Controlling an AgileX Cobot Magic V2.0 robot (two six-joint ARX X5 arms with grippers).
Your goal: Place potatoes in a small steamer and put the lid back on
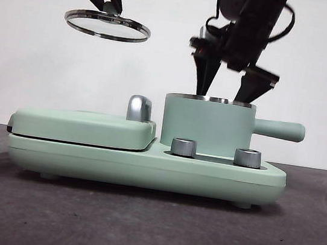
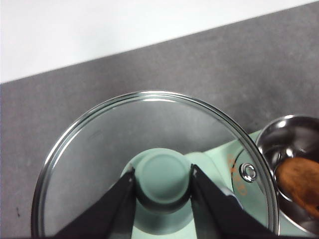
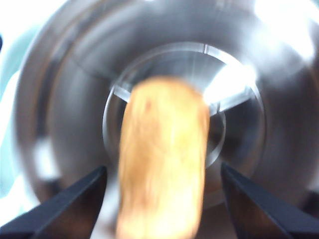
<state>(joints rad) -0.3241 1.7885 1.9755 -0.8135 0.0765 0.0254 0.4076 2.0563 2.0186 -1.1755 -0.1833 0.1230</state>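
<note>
The small steamer point(image 1: 205, 128) stands on the right half of a mint-green appliance, its straight handle point(image 1: 279, 130) pointing right. The potato point(image 3: 164, 159) lies inside its steel bowl point(image 3: 60, 99); it also shows in the left wrist view point(image 2: 301, 184). My right gripper point(image 1: 229, 86) reaches down past the pot's rim, open, with its jaws wide apart on either side of the potato and not touching it point(image 3: 163, 168). My left gripper point(image 1: 109, 6) is shut on the green knob point(image 2: 163, 174) of the glass lid point(image 1: 107, 26) and holds it high, up and to the left of the pot.
The flat griddle cover point(image 1: 83, 126) with a chrome handle point(image 1: 139, 108) takes up the left half of the appliance base point(image 1: 145, 165). Two steel dials point(image 1: 184, 147) point(image 1: 247, 157) sit at the front of the pot. The table point(image 1: 136, 228) is dark grey.
</note>
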